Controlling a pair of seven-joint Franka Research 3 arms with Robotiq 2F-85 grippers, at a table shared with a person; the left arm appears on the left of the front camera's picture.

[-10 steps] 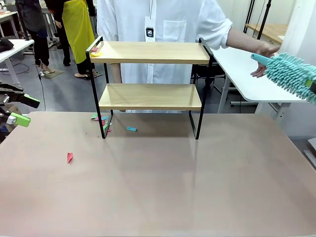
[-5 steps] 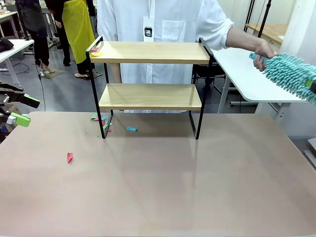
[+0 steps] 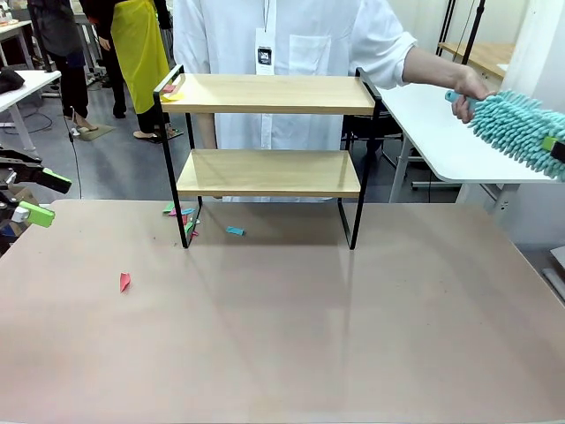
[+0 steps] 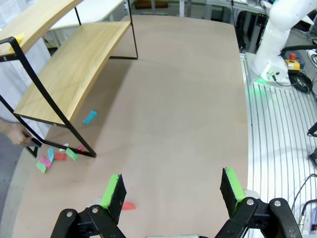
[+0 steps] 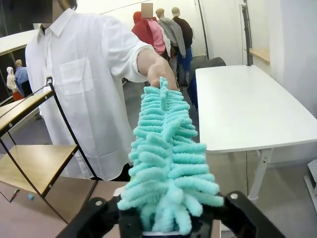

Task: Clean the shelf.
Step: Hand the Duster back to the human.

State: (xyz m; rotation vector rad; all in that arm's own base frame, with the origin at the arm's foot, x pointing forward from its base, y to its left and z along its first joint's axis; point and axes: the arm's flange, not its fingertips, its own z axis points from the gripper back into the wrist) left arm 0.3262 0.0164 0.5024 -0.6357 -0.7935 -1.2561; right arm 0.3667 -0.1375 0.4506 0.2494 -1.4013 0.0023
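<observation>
Well off to the right gripper's (image 5: pixel 163 229) left, the shelf (image 3: pixel 269 132), duster (image 3: pixel 519 129) between its jaws, grip uncertain, person's hand (image 3: pixel 466 92) on the handle, left gripper (image 4: pixel 171 191) spread wide, holding nothing.

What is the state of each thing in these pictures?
shelf: upright on the table
chenille duster: handle in the person's hand
left gripper: open, empty
right gripper: around the duster's base, grip unclear
paper scraps: lying by the shelf's foot

White robot arm (image 4: pixel 277 34), black claw (image 4: pixel 173 191), green pads (image 4: pixel 113 191)
</observation>
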